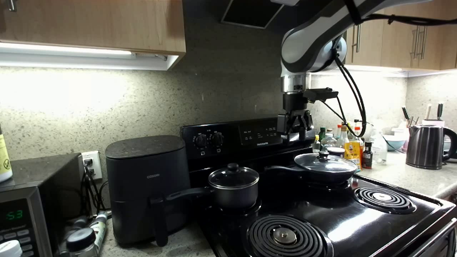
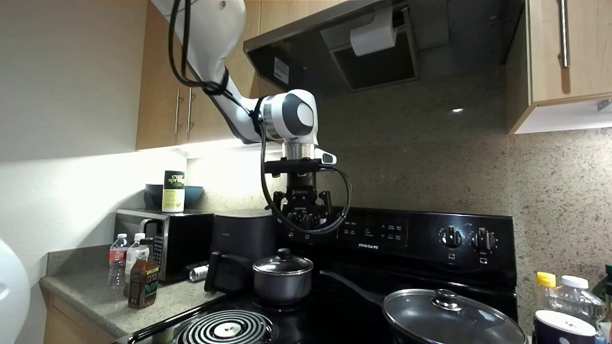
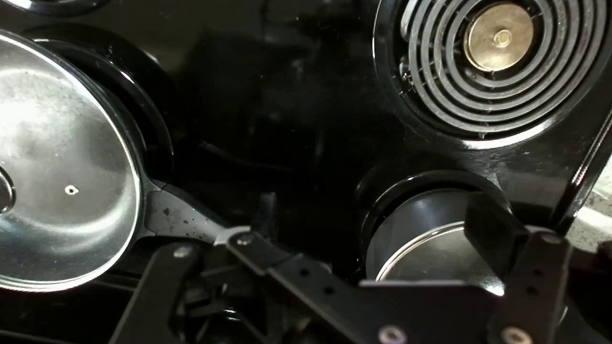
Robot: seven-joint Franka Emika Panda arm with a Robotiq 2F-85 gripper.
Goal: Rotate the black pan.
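The black pan (image 1: 326, 175) sits on a back burner with its domed glass lid on. It also shows in an exterior view (image 2: 399, 329) and at the left of the wrist view (image 3: 71, 138). Its long handle (image 2: 351, 287) points along the back of the stove toward the saucepan; the handle's far part is hidden behind my gripper in the wrist view. My gripper (image 1: 294, 134) points down, open and empty, well above the stove in front of the control panel. It shows in an exterior view (image 2: 305, 210) and the wrist view (image 3: 380, 222), fingers spread, touching neither pan.
The smaller lidded saucepan (image 1: 234, 192) stands on the neighbouring back burner. A black air fryer (image 1: 148, 192) stands beside it. Bottles (image 1: 351, 150) and a kettle (image 1: 425, 146) are beyond the pan. The control panel (image 2: 373, 234) rises behind; the range hood (image 2: 344, 48) hangs above.
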